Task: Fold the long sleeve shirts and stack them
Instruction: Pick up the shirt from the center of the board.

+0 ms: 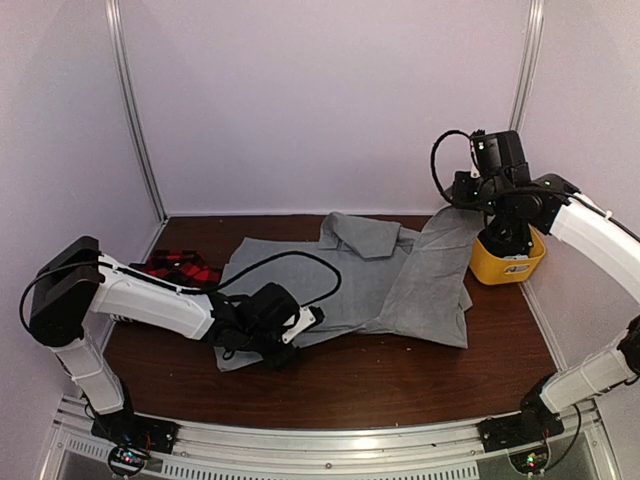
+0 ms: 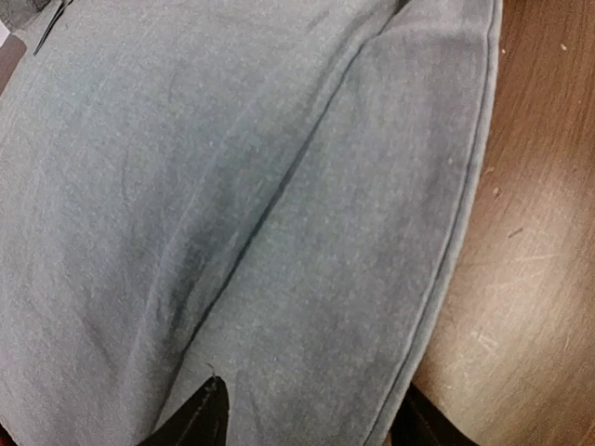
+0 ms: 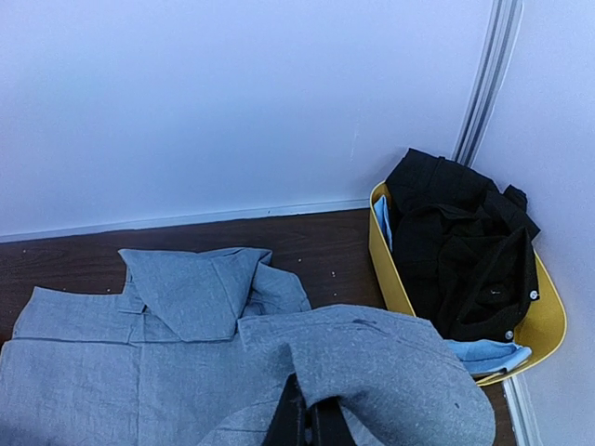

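Note:
The grey long sleeve shirt [image 1: 350, 285] lies spread on the brown table, a folded sleeve toward the back wall. Its right side is lifted toward the yellow bin. My right gripper [image 1: 503, 238] hangs above that corner. In the right wrist view this gripper [image 3: 311, 423] is shut on a fold of the grey shirt [image 3: 390, 372], which drapes over the fingers. My left gripper [image 1: 300, 325] rests low at the shirt's near left edge. In the left wrist view it [image 2: 311, 423] stands open, straddling the grey hem [image 2: 437, 307]. The red-and-black plaid shirt [image 1: 180, 270] lies bunched at the left, partly behind my left arm.
A yellow bin [image 1: 505, 265] stands in the back right corner by the wall, holding black clothes [image 3: 465, 242] and a light blue cloth [image 3: 483, 353]. Bare brown tabletop [image 1: 400, 385] runs along the near edge. White walls close in the back and sides.

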Motion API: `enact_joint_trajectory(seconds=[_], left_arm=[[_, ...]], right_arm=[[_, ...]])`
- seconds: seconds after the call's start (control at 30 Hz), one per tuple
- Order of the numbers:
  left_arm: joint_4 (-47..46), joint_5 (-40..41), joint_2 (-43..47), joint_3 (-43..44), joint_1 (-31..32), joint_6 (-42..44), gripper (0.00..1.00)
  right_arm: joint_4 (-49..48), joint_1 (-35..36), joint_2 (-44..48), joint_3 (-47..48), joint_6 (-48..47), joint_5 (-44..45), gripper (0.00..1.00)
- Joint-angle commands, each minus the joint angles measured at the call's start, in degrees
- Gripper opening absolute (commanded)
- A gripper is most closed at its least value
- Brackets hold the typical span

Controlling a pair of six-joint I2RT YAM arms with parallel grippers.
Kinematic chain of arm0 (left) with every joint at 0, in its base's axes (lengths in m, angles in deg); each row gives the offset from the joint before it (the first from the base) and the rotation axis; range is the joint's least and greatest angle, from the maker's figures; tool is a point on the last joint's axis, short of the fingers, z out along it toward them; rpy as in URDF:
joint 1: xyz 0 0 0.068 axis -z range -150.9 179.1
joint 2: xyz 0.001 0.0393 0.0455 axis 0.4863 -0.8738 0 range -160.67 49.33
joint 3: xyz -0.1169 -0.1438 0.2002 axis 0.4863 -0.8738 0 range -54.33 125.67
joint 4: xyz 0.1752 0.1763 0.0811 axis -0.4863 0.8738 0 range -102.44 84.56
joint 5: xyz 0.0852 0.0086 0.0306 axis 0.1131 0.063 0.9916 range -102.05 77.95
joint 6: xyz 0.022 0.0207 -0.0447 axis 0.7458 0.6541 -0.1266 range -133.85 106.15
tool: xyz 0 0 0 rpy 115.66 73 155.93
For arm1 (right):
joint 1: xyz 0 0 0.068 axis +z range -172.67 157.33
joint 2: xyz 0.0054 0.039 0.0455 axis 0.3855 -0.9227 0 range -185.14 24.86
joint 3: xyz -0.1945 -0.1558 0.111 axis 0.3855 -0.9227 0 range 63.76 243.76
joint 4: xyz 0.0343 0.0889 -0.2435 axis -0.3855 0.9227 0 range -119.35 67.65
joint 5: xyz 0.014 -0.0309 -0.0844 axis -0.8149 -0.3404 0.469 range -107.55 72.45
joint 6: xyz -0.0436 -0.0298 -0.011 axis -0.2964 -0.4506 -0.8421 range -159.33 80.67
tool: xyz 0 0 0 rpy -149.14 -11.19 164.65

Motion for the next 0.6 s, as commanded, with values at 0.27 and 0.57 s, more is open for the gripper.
enact_joint_trajectory(seconds=[0.27, 0.57], left_arm=[[10.5, 8.6, 1.2, 0.6, 0.2, -7.6, 0.57], [19.9, 17.6, 2.6, 4.4, 0.1, -13.3, 0.56]], right_arm=[[1.7, -3.7, 0.5, 1.6, -2.2, 0.6, 0.00], [2.1, -5.2, 0.6, 1.4, -2.5, 0.6, 0.00]])
